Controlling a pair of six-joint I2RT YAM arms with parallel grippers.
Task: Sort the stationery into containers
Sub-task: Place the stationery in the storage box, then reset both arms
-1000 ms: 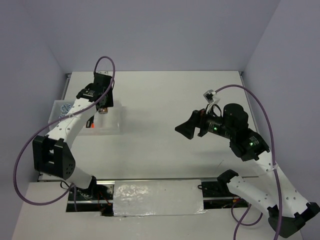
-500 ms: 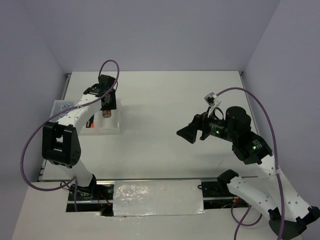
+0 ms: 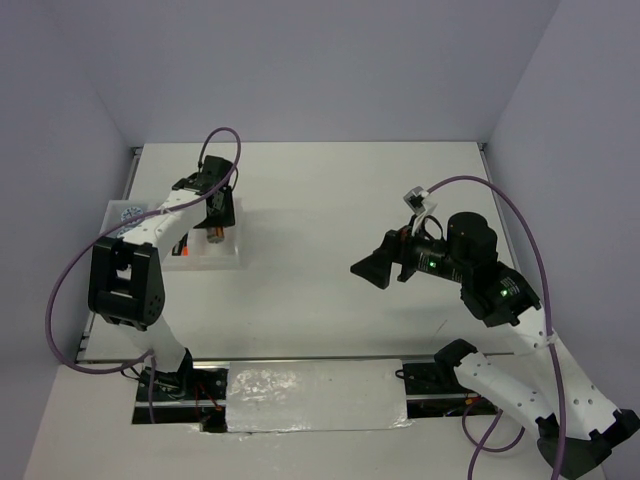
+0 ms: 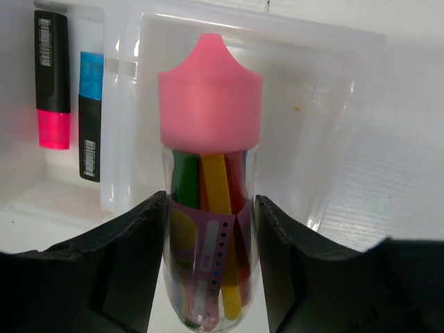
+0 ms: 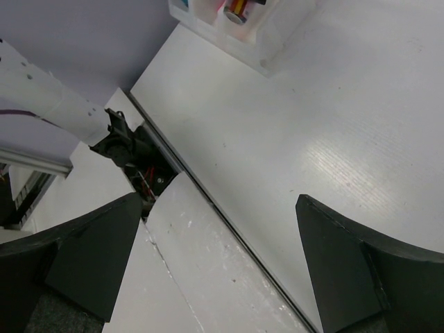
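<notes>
Over on the left, the tray (image 3: 228, 256) lies near the table's (image 3: 330, 190) edge, with a pink-tipped marker (image 4: 52, 76) and a blue-tipped marker (image 4: 90, 111) lying side by side inside it. The left gripper (image 4: 208, 232) pinches the pink-capped tube (image 4: 209, 104) over the neighbouring compartment, cap pointing away from the fingers. Further right, the right gripper (image 3: 372, 264) hangs above the table, jaws spread wide, holding nothing.

A pink-capped tube (image 4: 210, 208) of coloured strips is held before the end compartment of a translucent tray (image 4: 333, 104). A pink-tipped marker (image 4: 52, 69) and a blue-tipped marker (image 4: 90, 125) are laid in the next compartment.
</notes>
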